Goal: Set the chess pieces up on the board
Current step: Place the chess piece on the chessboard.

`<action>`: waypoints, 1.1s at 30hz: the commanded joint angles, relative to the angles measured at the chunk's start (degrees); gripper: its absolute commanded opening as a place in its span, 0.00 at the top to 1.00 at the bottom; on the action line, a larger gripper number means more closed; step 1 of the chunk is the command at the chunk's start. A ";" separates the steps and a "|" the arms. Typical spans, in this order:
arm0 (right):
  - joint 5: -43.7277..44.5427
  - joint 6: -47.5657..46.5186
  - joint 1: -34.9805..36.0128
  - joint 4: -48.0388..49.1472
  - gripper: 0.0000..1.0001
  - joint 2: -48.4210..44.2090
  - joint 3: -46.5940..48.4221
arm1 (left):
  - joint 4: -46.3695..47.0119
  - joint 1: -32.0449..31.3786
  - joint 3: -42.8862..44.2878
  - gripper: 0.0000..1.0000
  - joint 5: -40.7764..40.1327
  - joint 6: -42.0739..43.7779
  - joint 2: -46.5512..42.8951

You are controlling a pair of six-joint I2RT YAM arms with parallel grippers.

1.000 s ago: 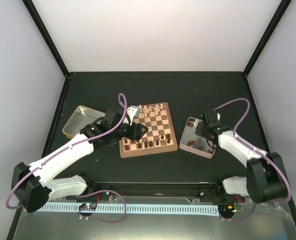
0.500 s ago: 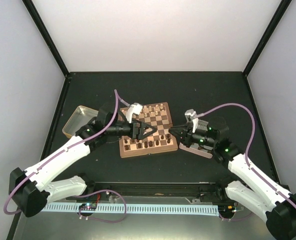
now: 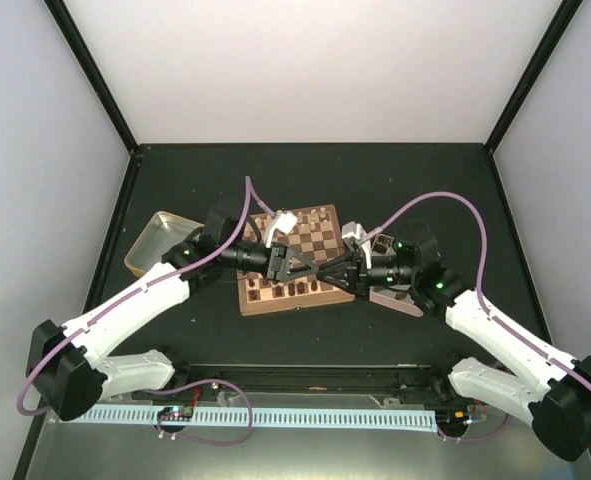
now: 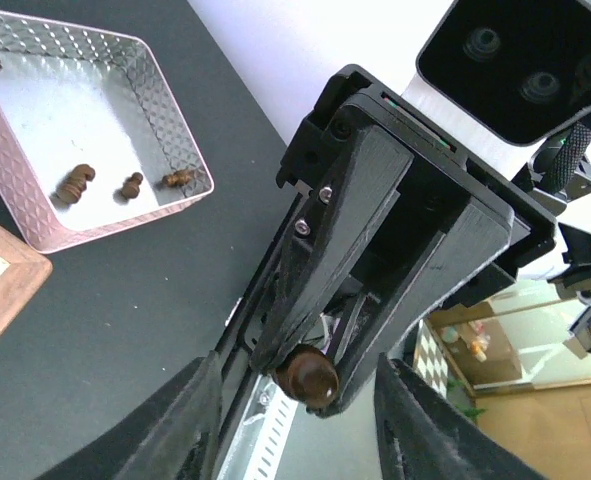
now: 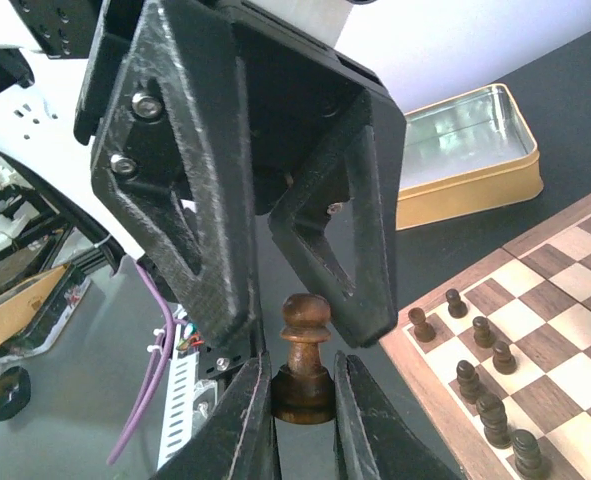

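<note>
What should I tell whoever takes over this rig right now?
Right gripper: shut on the base of a dark pawn, held above the board.
Left gripper: open, its fingers either side of the pawn's head, not gripping.
Done: some dark pieces stand on the board's near rows, pale pieces on its far row.
Left: hand over or place this pawn, then set out the loose pieces lying in the tray.
</note>
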 commanded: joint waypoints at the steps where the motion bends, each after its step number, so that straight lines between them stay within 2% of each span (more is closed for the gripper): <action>1: -1.88 -3.55 1.23 -2.05 0.87 1.08 2.39 | 1.42 0.30 2.34 0.59 3.60 -1.05 1.24; 9: -0.55 -3.17 1.48 -2.07 0.87 2.37 3.39 | 2.04 0.29 1.87 0.93 4.70 -1.21 2.08; 11: 0.66 -2.86 1.49 -2.45 0.83 2.32 3.35 | 1.56 0.35 1.71 0.98 4.02 -0.49 1.66; 15: 5.01 -1.76 1.55 -4.90 0.60 1.39 2.44 | -3.20 0.30 1.67 0.98 -3.91 3.66 0.31; 17: 8.94 -0.14 1.47 -5.68 0.47 -0.17 0.75 | -7.55 0.29 1.59 0.99 -13.66 6.12 -0.73; 20: 19.35 3.35 1.42 -5.88 0.37 -3.77 -3.07 | -12.67 0.30 0.57 0.99 -30.25 8.34 -1.93; 22: 26.24 6.31 1.40 -6.18 0.35 -5.95 -5.12 | -14.26 0.34 -0.37 0.98 -39.02 9.20 -1.59; 24: 32.99 9.32 1.40 -7.28 0.34 -6.78 -6.03 | -14.77 0.36 -0.69 0.98 -42.92 10.13 0.06; 28: 39.76 12.75 1.40 -9.29 0.34 -6.11 -5.84 | -16.14 0.22 1.73 0.98 -44.49 10.62 6.28; 33: 41.27 14.72 1.36 -8.72 0.34 -5.05 -5.81 | -18.03 0.27 4.75 0.97 -45.79 11.37 14.85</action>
